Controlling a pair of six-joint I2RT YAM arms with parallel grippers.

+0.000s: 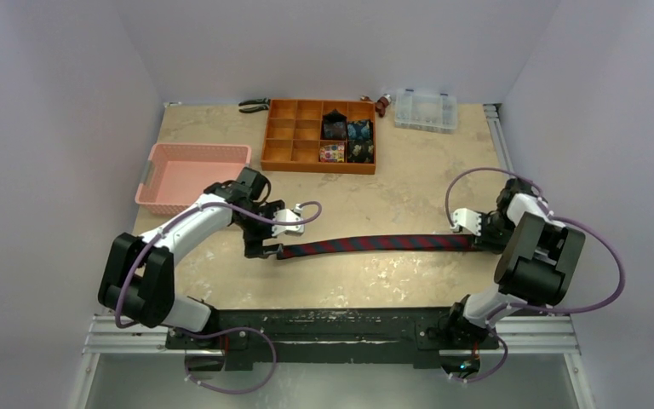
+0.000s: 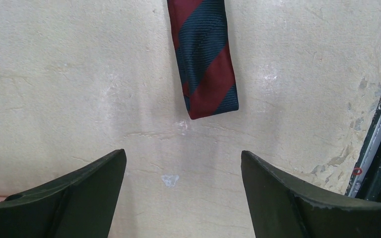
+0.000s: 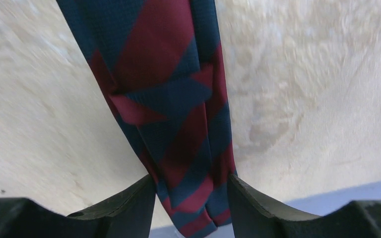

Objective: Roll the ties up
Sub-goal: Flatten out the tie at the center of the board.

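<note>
Red-and-navy tie (image 1: 375, 244) lies along the surface (image 1: 409, 192). The right hand (image 3: 191, 184) pinches one end; the left hand (image 2: 183, 159) is wide open.

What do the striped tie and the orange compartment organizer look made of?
The striped tie looks like woven fabric, silk or polyester: fine ribbed weave, faint sheen, soft folds. The orange organizer is probably rigid matte plastic: uniform colour, thin straight dividers.
</note>
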